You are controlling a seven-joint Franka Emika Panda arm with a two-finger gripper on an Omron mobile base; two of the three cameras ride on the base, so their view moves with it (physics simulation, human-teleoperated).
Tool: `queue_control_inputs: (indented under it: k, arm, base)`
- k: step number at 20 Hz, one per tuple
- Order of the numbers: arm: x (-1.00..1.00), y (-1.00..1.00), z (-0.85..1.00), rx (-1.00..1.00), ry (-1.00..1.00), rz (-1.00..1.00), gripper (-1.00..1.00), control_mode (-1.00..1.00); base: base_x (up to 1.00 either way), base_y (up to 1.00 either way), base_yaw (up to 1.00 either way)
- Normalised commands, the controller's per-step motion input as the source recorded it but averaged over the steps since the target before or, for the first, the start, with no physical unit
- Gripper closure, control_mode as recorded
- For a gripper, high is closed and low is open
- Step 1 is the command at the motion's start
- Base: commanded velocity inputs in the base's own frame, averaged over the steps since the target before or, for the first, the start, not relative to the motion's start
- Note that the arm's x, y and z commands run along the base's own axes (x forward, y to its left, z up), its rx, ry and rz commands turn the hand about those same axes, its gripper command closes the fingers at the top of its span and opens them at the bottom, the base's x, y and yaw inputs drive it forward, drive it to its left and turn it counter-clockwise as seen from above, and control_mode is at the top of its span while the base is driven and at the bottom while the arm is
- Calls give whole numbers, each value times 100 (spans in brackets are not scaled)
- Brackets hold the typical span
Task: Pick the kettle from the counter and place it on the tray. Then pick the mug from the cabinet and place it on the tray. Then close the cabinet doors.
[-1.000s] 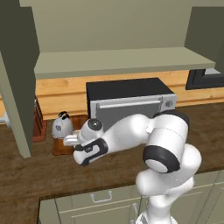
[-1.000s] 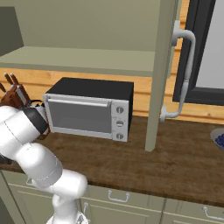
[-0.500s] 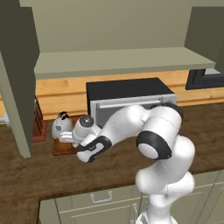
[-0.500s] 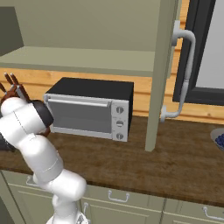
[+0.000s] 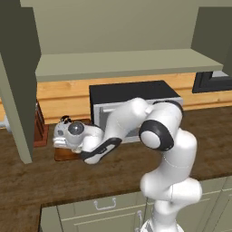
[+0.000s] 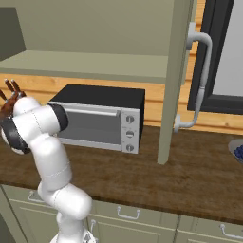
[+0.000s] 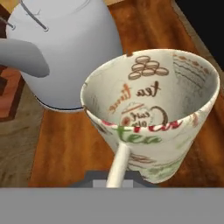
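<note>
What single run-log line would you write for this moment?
stage: placing mug | kettle: on tray | hand: shut on mug | cabinet doors: open

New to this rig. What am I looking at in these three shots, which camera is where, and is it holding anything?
It is a rendered kitchen with a white robot arm on a mobile base. Two pictures come from cameras on the base, behind the arm to its left and right, looking over the counter. The third is from a camera on the hand, looking along the gripper.

On the counter stand a toaster oven, a knife block and a reddish-brown tray. The open wall cabinet hangs above.

In the hand view the grey kettle already sits on the tray. Beside it is the mug, cream with tea lettering, over the tray. The gripper looks closed on the mug's handle, though the fingertips are mostly hidden, and I can't tell whether the mug's base is touching the tray.
</note>
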Motion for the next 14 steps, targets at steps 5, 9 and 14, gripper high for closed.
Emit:
queue_control_inputs:
  k: [5,9,14]
  arm:
    - [0,13,-10,-1,0,-14,-100,-100]
    - [-1,0,0,0,1,-18,-100,-100]
    - [0,0,15,0,5,-18,-100,-100]
  base:
    - [0,0,0]
    - [0,0,0]
    - [0,0,0]
